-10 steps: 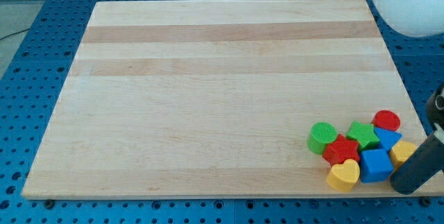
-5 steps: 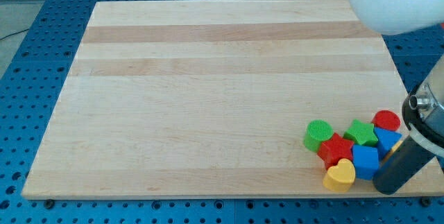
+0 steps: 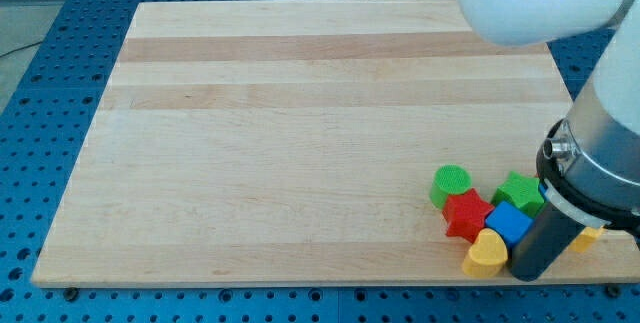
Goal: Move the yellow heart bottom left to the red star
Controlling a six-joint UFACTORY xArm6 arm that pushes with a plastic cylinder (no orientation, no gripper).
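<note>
Yellow heart [image 3: 486, 254] sits below-right of red star [image 3: 466, 213], tip [image 3: 524, 271] just right of it; no claw shows.

The heart [image 3: 486, 253] sits at the board's [image 3: 300, 143] lower right, below the star [image 3: 466, 214], my tip [image 3: 527, 272] just right.

The arm enters from the view's right, its white body bulking across the upper right corner. Below it a grey cylindrical wrist section ends in a black collar, from which the straight dark rod slants down toward the view's lower left. My tip [image 3: 524, 273] rests at the worktop's bottom-right edge.
</note>
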